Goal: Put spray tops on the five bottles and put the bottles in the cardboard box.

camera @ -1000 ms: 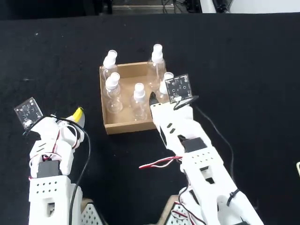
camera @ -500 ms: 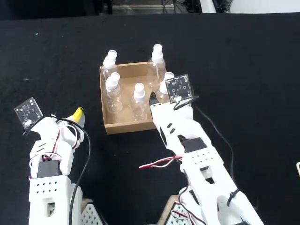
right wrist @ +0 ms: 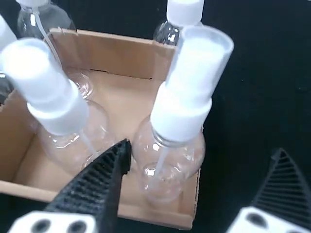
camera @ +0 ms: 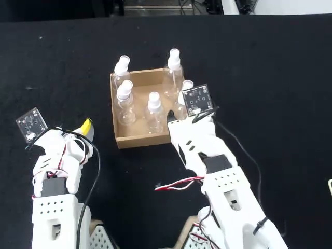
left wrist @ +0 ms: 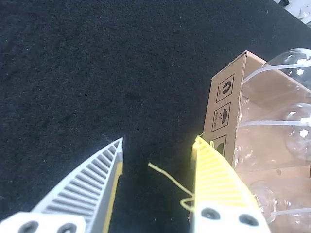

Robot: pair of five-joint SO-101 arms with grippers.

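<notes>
Well, the left gripper (left wrist: 158, 143) is released and empty, just left of the cardboard box (camera: 140, 139). The five bottles (camera: 124, 104), spray tops (camera: 154, 100) on, appear to stand inside the box. The right gripper (right wrist: 201, 150) gapes around the corner bottle (right wrist: 167, 150) at the box's right front, not touching it. If the gripper pulls back, a finger could catch this bottle and tip it. From above, the right arm (camera: 207, 155) hides this corner, and I cannot tell how tight the tops are.

The bottles (right wrist: 167, 145) are glossy clear plastic, the box (right wrist: 112, 53) matt cardboard, the tablecloth (left wrist: 73, 73) rough black fabric.
</notes>
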